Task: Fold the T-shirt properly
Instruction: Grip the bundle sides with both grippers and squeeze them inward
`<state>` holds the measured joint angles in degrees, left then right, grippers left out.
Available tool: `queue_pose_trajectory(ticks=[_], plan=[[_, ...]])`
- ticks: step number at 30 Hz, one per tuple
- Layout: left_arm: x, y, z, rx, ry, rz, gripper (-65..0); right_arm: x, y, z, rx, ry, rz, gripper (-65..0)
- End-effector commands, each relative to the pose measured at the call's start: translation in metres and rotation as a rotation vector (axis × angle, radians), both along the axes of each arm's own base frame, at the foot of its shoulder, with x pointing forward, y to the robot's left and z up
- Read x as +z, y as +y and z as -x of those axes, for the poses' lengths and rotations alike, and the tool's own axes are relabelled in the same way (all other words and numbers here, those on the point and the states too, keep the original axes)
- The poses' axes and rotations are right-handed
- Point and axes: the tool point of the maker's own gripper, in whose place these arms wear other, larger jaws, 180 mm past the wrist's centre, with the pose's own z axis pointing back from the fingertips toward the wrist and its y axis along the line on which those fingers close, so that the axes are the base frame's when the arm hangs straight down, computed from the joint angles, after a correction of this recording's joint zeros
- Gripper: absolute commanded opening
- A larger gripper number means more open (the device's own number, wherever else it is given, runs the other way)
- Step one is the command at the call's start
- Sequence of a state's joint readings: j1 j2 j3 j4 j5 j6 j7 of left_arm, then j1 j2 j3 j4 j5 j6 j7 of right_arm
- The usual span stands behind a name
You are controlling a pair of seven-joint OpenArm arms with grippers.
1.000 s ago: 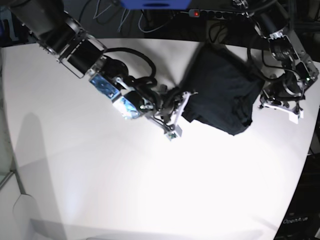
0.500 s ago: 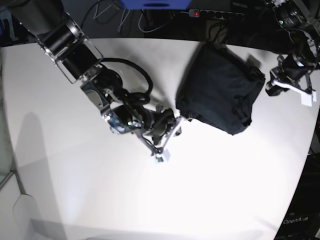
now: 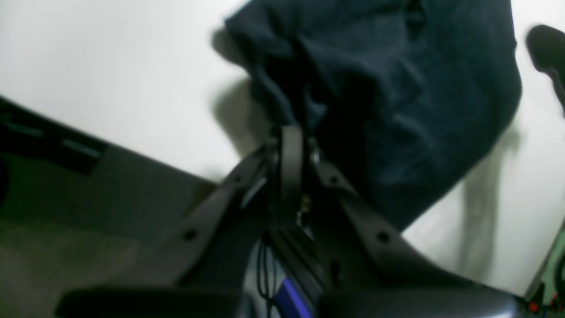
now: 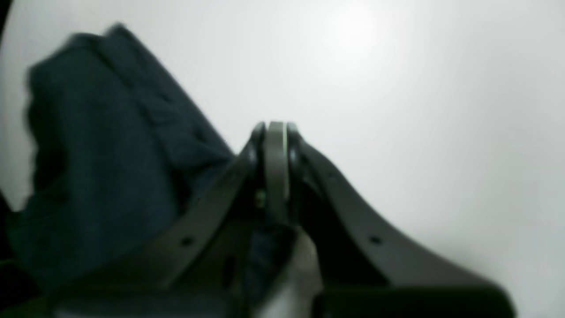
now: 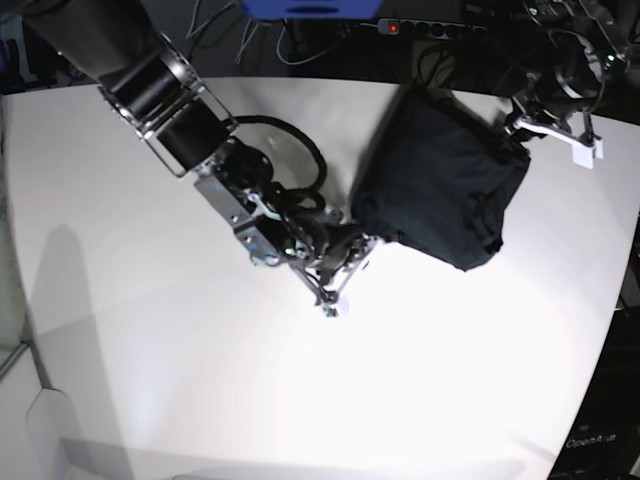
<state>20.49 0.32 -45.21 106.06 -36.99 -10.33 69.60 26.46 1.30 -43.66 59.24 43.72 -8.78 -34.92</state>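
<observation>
The black T-shirt point(image 5: 440, 185) lies in a folded, rumpled bundle at the back right of the white table point(image 5: 200, 380). It also shows in the left wrist view point(image 3: 397, 88) and the right wrist view point(image 4: 101, 150). My right gripper point(image 5: 338, 288) is shut and empty, low over the bare table just left of the shirt's near left edge point(image 4: 276, 130). My left gripper point(image 5: 558, 132) is shut beside the shirt's far right corner. In its wrist view the fingertips point(image 3: 291, 134) meet the fabric's edge; I cannot tell whether any cloth is pinched.
A power strip point(image 5: 430, 28) with a red light and loose cables lie behind the table's back edge. The table's right edge runs close to my left gripper, with dark floor point(image 3: 66, 198) beyond it. A blue object point(image 5: 310, 8) sits at the top.
My left gripper has moved up and back toward the shirt's far right corner. My right gripper has drawn off the shirt's left edge and turned slightly. The shirt has stayed put.
</observation>
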Motion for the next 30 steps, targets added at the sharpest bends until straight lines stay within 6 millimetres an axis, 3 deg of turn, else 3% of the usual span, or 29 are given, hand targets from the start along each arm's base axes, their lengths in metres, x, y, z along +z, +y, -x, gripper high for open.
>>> queue_pose_trajectory(ticks=[1,5,12,16,22,30], plan=[[0.006,0.004,-0.004,0.007,-0.026,-0.019,-65.0,0.025,0.008,-0.021,-0.005,-0.079,-0.033,-65.0],[-0.014,0.008,0.003,0.033,0.025,-0.008,-65.0,0.012,0.007,-0.017,-0.015,-0.048,-0.021,-65.0],[-0.038,0.022,0.002,0.079,0.053,-0.001,-65.0,0.008,0.021,-0.006,0.042,-0.067,-0.004,-65.0],[-0.044,0.034,-0.008,0.1,0.05,-0.048,-65.0,-0.005,0.028,0.015,0.086,-0.031,0.011,-65.0],[-0.046,0.043,-0.032,0.103,0.05,-0.104,-65.0,-0.018,0.019,0.029,0.101,0.03,0.04,-65.0],[-0.031,0.042,-0.075,0.078,-0.005,-0.139,-65.0,0.001,0.002,0.042,0.13,-0.022,0.018,-65.0]])
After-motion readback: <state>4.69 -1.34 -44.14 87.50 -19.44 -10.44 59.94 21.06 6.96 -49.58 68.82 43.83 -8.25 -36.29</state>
